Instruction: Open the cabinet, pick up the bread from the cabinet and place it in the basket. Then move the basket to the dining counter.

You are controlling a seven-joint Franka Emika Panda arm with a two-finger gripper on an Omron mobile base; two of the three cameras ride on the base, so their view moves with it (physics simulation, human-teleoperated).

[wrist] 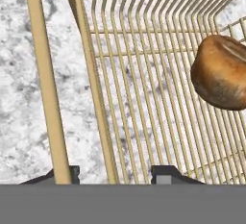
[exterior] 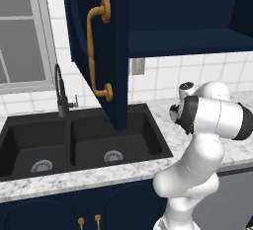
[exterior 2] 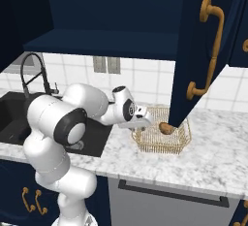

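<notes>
1. Left base view: the cabinet (exterior: 163,17) hangs wide open, its door (exterior: 96,51) swung out over the black sink (exterior: 79,140) with the faucet (exterior: 61,93) behind it. The arm (exterior: 207,120) reaches away to the right along the marble worktop (exterior: 168,125). For the carry later, that door sticks out low, so the lift should stay well under it.

2. Right base view: the gripper (exterior 2: 147,119) is down at the left rim of the basket (exterior 2: 162,135), and the bread (exterior 2: 166,128) already sits inside, toward the back right. The other cabinet door (exterior 2: 203,50) hangs right above the basket, its lower corner just over the bread. That is the obstacle: draw the basket out sideways before raising it.

3. Hand view: one fingertip (wrist: 65,175) sits outside the basket's rim (wrist: 45,83) and the other inside the wall, jaws wide open around it; they do not pinch it yet. Best to grip squarely and lift level, so the bread does not roll.
</notes>
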